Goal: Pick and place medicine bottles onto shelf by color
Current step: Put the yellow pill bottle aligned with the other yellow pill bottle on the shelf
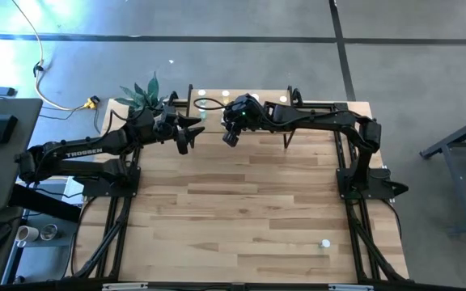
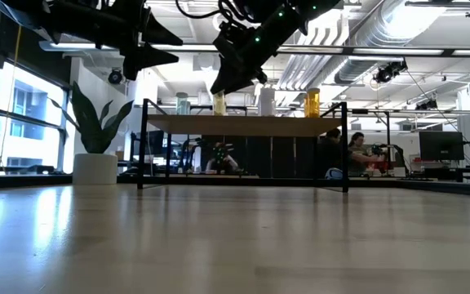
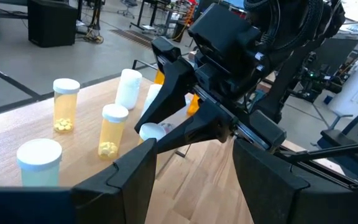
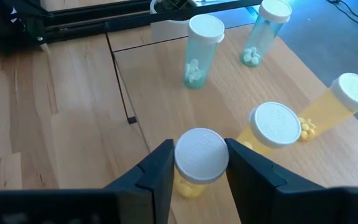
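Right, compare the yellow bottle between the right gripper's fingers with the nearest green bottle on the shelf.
The yellow bottle sits between the right gripper fingers; the green bottle stands free. One has a yellow body, the other pale green. Both stand upright on the shelf, white-capped, with pills inside.

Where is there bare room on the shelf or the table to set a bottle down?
The table in front of the shelf is bare, apart from one lone bottle near its front right. The shelf is crowded: bottles stand in rows under the right gripper, whose fingers flank a yellow bottle.
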Robot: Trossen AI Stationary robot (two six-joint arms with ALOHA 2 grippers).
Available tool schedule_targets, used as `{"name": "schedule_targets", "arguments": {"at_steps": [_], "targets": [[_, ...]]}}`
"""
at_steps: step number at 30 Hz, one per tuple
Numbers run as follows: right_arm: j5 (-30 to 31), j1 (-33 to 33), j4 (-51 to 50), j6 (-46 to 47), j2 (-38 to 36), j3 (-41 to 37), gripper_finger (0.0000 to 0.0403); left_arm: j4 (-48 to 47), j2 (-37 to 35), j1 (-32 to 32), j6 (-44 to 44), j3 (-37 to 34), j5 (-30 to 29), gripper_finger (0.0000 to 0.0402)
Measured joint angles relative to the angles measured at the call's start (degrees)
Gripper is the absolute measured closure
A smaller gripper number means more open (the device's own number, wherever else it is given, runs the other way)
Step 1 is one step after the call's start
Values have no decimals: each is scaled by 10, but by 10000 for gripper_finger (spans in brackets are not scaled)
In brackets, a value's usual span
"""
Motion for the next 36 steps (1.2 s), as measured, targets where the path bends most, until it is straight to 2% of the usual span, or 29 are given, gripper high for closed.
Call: {"name": "schedule_targets", "arguments": {"at_steps": [15, 25, 36], "targets": [[8, 0, 0, 4, 2, 0, 237, 0, 0, 0, 0, 0, 0, 202], [9, 0, -1, 4, 1, 1, 233, 0, 0, 0, 0, 0, 0, 202], [9, 0, -57, 5, 0, 70, 233, 0, 0, 0, 0, 0, 0, 202]]}}
